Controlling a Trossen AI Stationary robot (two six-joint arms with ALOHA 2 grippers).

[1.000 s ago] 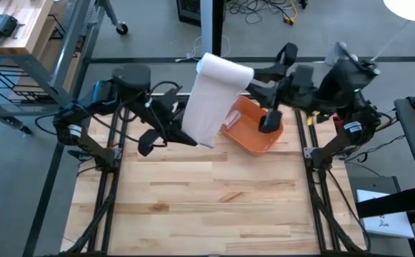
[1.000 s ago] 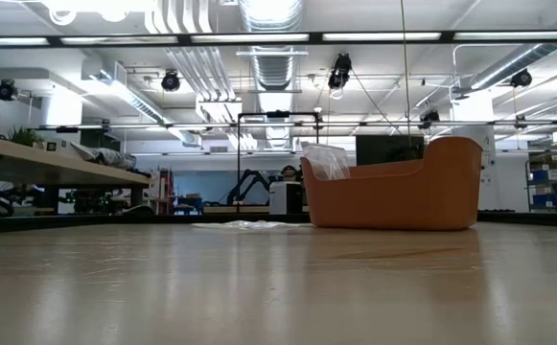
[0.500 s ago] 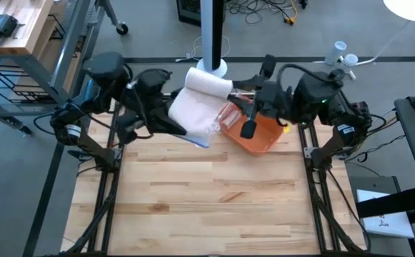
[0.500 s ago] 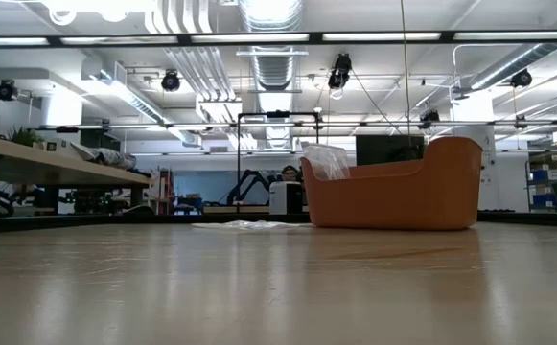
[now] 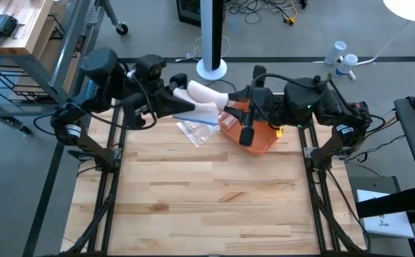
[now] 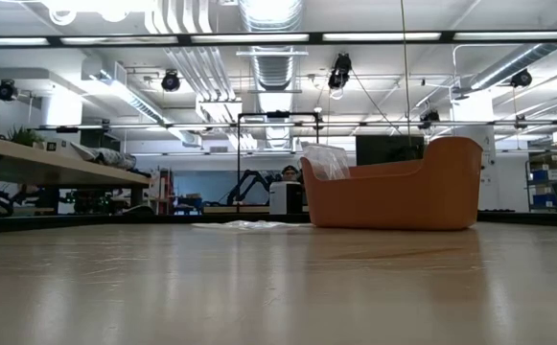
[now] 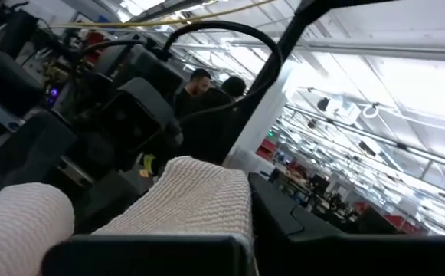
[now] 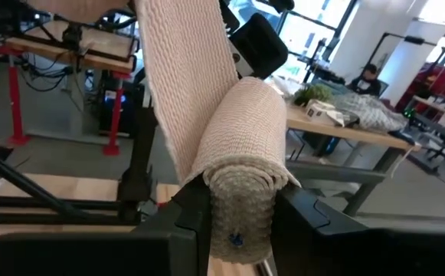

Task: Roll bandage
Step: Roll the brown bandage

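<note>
The biggest risk from here is slack: if the two arms drift closer, or the right one turns unevenly, the free strip can sag and wind on crooked, so the roll telescopes out at one end. Pull too hard the other way and the tail could slip out of the left hold, dropping loose fabric toward the clear plastic wrapper (image 5: 195,130) lying on the counter (image 5: 207,200) below.

The bandage (image 5: 201,100) is held in the air over the far side of the counter, between the two arms, just left of the orange bin (image 5: 263,137). Its rolled part (image 8: 247,165) sits clamped between the fingers of the right end effector (image 8: 237,222), which are closed onto the roll from both sides; from there the unrolled strip rises up and away toward the other arm. The left end effector (image 7: 149,257) is pinched fully together on the flat tail of the strip (image 7: 195,201), the ribbed fabric emerging straight from its grip. In the high view the two end effectors are near each other, the span of fabric between them short. The level view shows only the bin and the wrapper beyond bare wood; neither arm reaches into it.
</note>
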